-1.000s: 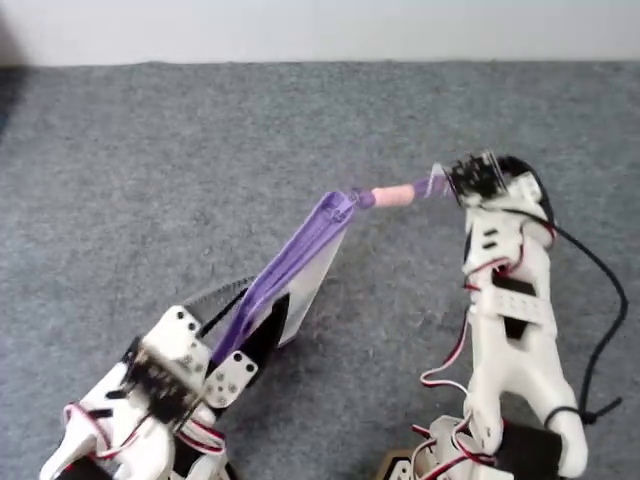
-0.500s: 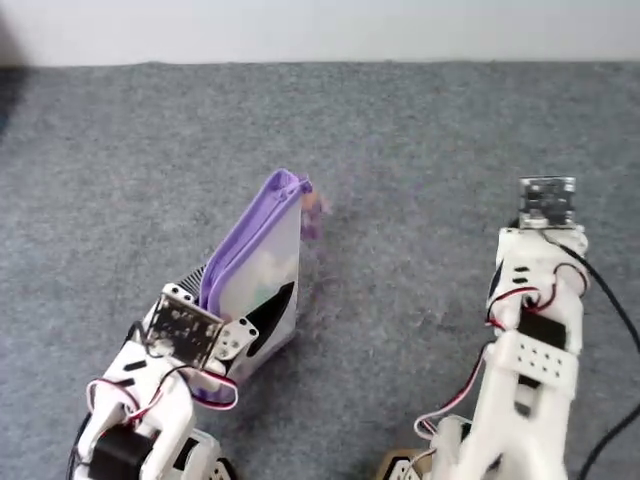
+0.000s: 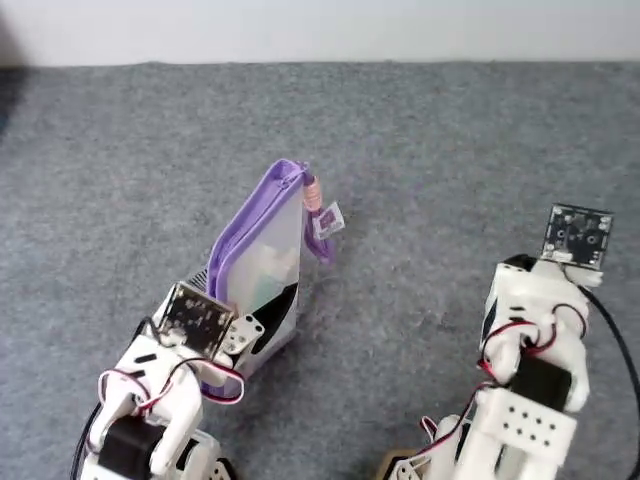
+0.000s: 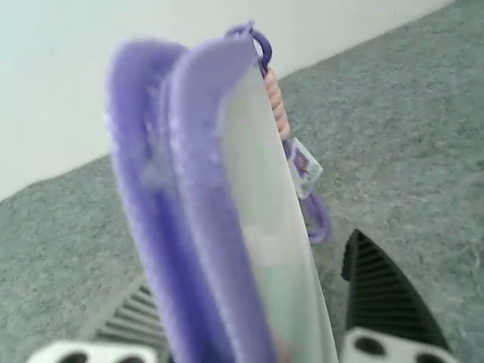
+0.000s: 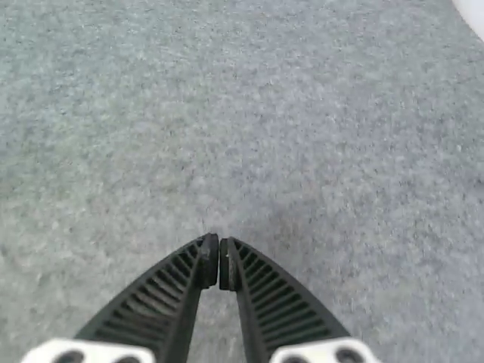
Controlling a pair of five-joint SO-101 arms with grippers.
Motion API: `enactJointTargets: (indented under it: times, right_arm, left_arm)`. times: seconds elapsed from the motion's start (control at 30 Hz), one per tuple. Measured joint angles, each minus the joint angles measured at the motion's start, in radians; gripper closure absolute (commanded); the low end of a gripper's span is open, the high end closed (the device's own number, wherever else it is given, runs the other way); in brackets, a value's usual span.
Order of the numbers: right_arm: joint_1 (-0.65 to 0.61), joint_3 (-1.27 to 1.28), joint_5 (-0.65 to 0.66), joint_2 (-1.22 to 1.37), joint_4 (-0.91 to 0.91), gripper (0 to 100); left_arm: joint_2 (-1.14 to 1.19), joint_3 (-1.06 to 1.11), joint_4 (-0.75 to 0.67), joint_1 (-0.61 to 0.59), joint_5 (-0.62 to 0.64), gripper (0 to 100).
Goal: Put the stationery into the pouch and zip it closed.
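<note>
Purple-edged translucent pouch, pink zip pull dangling, sits between left tool's open fingers; right tool pressed together.

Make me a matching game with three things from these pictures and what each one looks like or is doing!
Things:
1. pouch
2. zipper pull
3. right gripper

Descriptions:
A. shut on nothing, over the grey carpet
B. purple, between the left gripper's open fingers
C. pink beads with a small tag

Pairs: 1-B, 2-C, 3-A
</note>
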Motion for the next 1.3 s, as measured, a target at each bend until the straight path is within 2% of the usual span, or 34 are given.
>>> enactJointTargets:
  times: [0.27,0.53,0.67,0.8,0.97,1.3]
  right_arm:
    - [0.000,0.000,0.000,-0.124,0.147,99.0]
    - [0.000,0.000,-0.112,-0.161,0.215,99.0]
    - [0.000,0.000,-0.143,-0.161,0.236,99.0]
    - [0.000,0.000,-0.147,-0.161,0.236,99.0]
    - [0.000,0.000,-0.147,-0.161,0.236,99.0]
    - [0.000,0.000,-0.147,-0.164,0.236,99.0]
  left_arm:
    - [0.287,-0.092,-0.051,0.000,0.000,74]
    - [0.649,-0.308,-0.052,0.000,0.005,73]
    - [0.850,-0.468,-0.051,0.006,0.064,73]
    - [1.037,-0.660,0.035,0.044,0.126,73]
    - [1.177,-0.872,0.213,0.100,0.236,73]
    - [1.198,-1.094,0.339,0.124,0.334,73]
